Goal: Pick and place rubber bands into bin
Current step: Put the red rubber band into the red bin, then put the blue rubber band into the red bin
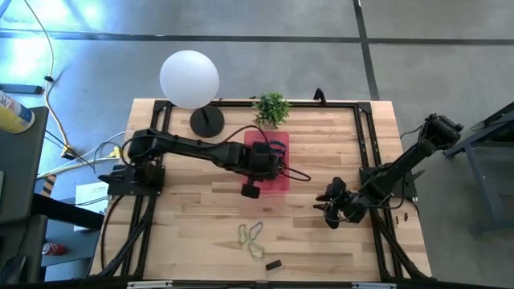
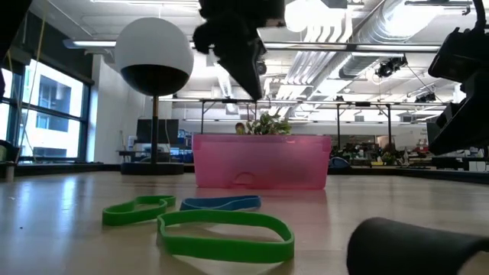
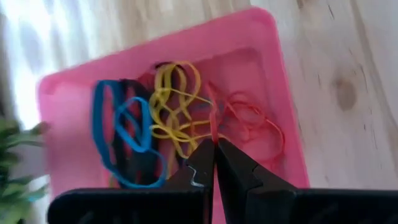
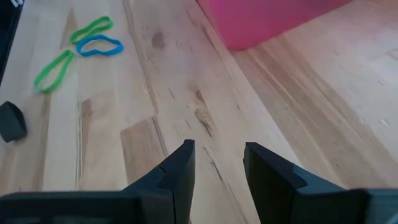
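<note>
High view: left end effector (image 1: 271, 164) poised over the pink bin (image 1: 267, 160), which sits on the wooden counter (image 1: 193, 209) just in front of the small potted plant (image 1: 271, 107). White globe lamp (image 1: 189, 79) beside the plant, off the bin's far left corner. Right end effector (image 1: 331, 210) well to the right of the bin, low over bare wood. A few loose rubber bands (image 1: 252, 238) lying on the counter on the near side of the bin, apart from it; small black block (image 1: 273, 264) nearer still to the counter's front edge.

Low view: left end effector (image 2: 248, 80) hanging above the bin (image 2: 262, 160), not touching it. In front of the bin, flat on the counter, two green bands (image 2: 226, 234) and a blue band (image 2: 220, 203) close together.

Left wrist view: left end effector (image 3: 214, 146) pinched fully together right over the bin (image 3: 68, 124), with a thin red band (image 3: 212, 118) running up from the tips; cannot tell for sure whether gripped. Blue, black, yellow and red bands (image 3: 168, 112) heaped inside the bin.

Right wrist view: right end effector (image 4: 219, 154) partly open with nothing between the fingers (image 4: 180, 168), above bare counter beside the bin's corner (image 4: 267, 22). Green and blue bands (image 4: 81, 43) and the black block (image 4: 11, 121) farther from the bin.
</note>
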